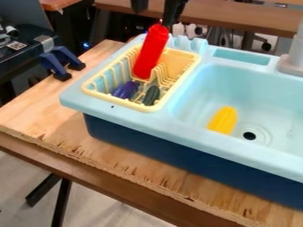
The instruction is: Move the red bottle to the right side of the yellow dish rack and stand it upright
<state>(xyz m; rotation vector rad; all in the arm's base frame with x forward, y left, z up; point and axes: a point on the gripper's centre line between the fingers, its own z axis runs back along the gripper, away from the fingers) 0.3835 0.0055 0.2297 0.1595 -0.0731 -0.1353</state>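
Note:
At the top edge, my black gripper (156,12) hangs with its two fingers apart, just above the tip of a red bottle (150,52). The right finger comes down close to the bottle's tip; whether they touch I cannot tell. The bottle stands tilted inside a pale yellow dish rack (189,56), its top leaning right. In front of its base, a purple eggplant (125,90) and a dark green vegetable (151,95) lie in the same rack. A yellow corn-like toy (223,120) rests in the sink basin, left of the drain.
The light blue sink (204,135) stands on a wooden table (44,115), with a grey faucet (293,55) at its back right. Blue clamps (54,64) sit at the table's left edge. The rack's raised walls and dividers surround the bottle's base.

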